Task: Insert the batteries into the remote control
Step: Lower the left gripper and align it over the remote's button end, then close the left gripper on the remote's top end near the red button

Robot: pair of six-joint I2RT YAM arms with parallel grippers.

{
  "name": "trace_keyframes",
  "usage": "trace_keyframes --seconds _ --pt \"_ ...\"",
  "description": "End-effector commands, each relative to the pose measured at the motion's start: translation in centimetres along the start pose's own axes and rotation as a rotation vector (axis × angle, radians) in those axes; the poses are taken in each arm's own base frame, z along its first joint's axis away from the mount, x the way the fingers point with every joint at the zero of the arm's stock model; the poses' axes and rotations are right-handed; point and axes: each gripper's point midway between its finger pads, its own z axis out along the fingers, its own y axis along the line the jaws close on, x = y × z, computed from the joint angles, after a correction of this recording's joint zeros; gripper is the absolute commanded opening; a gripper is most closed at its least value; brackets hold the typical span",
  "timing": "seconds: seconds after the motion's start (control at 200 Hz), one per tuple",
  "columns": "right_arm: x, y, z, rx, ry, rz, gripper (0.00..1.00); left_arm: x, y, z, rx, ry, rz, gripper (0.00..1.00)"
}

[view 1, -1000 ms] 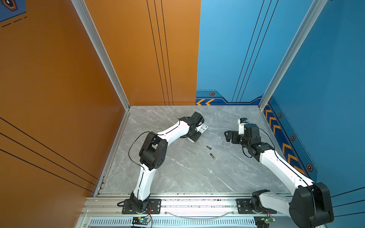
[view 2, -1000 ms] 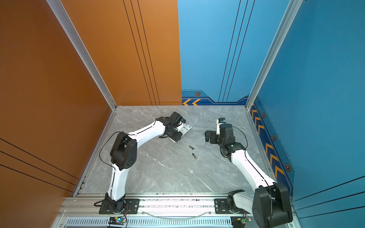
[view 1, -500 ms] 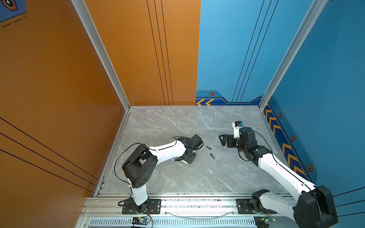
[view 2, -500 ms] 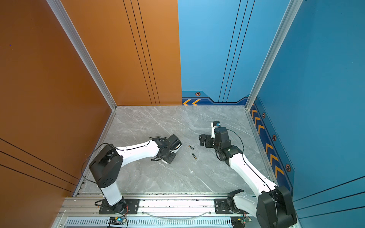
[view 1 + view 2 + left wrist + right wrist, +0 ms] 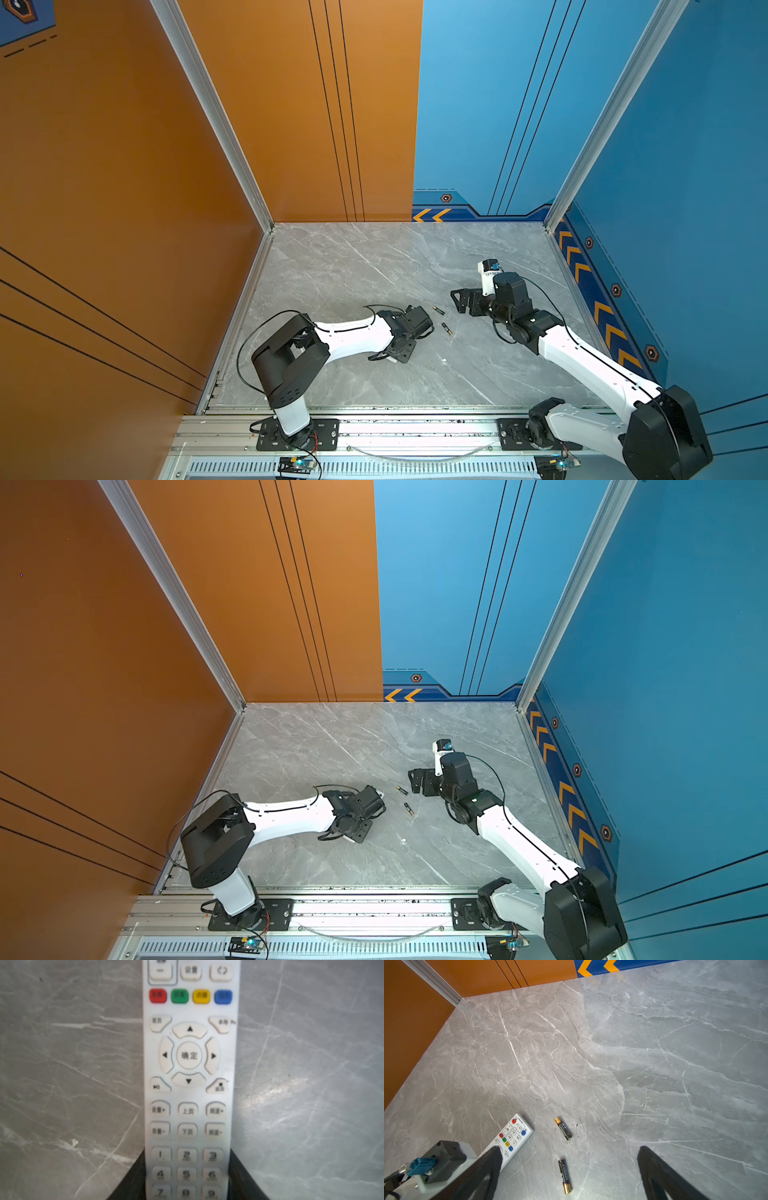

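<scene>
remote control [image 5: 190, 1064]: button side up, low at marble table [image 5: 353, 270], contact with it unclear | grip: number-key end pinched in left gripper [image 5: 187, 1152] | batteries [image 5: 563, 1128] [image 5: 564, 1176]: both loose on table, apart from each other, between remote's free end and right gripper [image 5: 458, 301] | right gripper: fingers spread wide, holding nothing, near batteries

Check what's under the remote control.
The remote control faces buttons-up, clamped by the left gripper. Only bare marble table shows around it. Its back is hidden, and whether it touches the table can't be told. Both batteries lie apart, beside it.
</scene>
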Motion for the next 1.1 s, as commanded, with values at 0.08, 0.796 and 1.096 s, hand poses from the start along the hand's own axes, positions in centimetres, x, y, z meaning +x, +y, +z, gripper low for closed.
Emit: trace_keyframes --seconds 0.08,0.796,1.096 --pt "0.4 -0.4 0.1 0.022 -0.003 0.016 1.0 2.4 0.2 0.6 0.004 0.06 -0.023 0.46" --pt "3.1 -0.7 -1.4 0.003 0.041 0.032 1.0 -5.7 0.5 -1.9 0.113 -0.031 -0.037 0.98" --pt "4.9 -1.1 -1.6 0.003 0.066 0.034 1.0 -9.1 0.4 -0.8 0.144 -0.034 -0.026 0.99"
